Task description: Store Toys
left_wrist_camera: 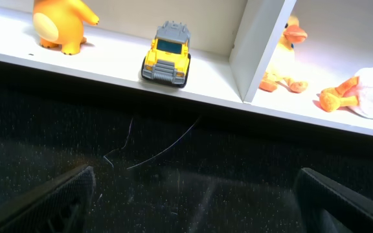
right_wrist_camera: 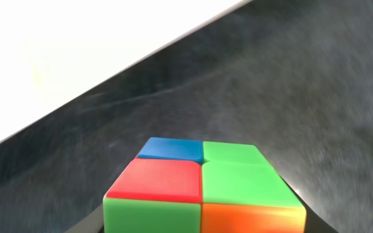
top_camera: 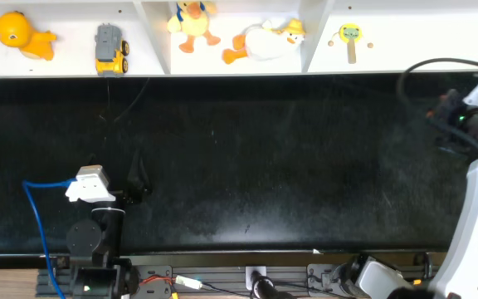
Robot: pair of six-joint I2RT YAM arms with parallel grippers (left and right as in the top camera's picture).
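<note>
Black worktop (top_camera: 264, 166) meets a white shelf (top_camera: 222, 68) along its far edge, its bays holding toys (top_camera: 193, 25), with spare room beside the rattle (top_camera: 351, 37) at the right end. Left claw (top_camera: 135, 178) sits by the near-left corner, out of the way; right claw (top_camera: 453, 116) hangs at the right edge. Left wrist: fingers (left_wrist_camera: 63, 194) spread wide, empty, facing a truck (left_wrist_camera: 167, 55). Right wrist: the claw grips the cube (right_wrist_camera: 203, 188) above bare worktop, shelf edge ahead, likely for stowing.

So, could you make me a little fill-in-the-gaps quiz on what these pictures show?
1. The right hand is closed on a colourful ____.
2. The left hand is open and holds ____.
3. Beside the orange duck on the shelf stands a yellow toy ____.
Missing words: cube; nothing; truck.
</note>
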